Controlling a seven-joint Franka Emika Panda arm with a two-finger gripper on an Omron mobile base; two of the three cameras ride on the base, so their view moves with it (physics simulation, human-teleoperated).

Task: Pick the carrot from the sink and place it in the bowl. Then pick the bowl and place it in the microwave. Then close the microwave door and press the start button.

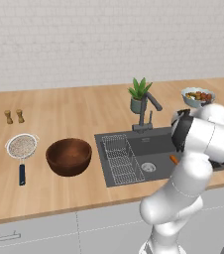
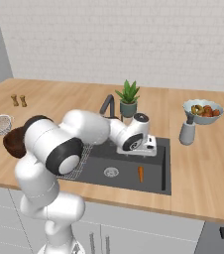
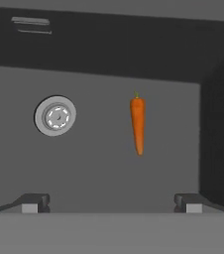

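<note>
Down in the sink [image 2: 96, 166], flat on the dark floor: the carrot [image 3: 138, 124], to the right of the round drain [image 3: 55, 115] in the hand view. Long axis running straight up and down that frame, leafy stub end at the top, tapered tip toward the bottom. In the right base view, the same carrot [image 2: 140, 173] lying front to back, just right of the drain [image 2: 111, 172].

Gripper [image 3: 111, 202] hanging above the basin, jaws spread wide, nothing between them, both fingertips [image 3: 33, 203] well apart and clear of the carrot.

No lettering, brand or label legible anywhere.

Left of the sink on the wooden counter [image 1: 74, 111]: the bowl [image 1: 69, 156], upright, with a mesh strainer [image 1: 22, 148] just to the left of it.
</note>
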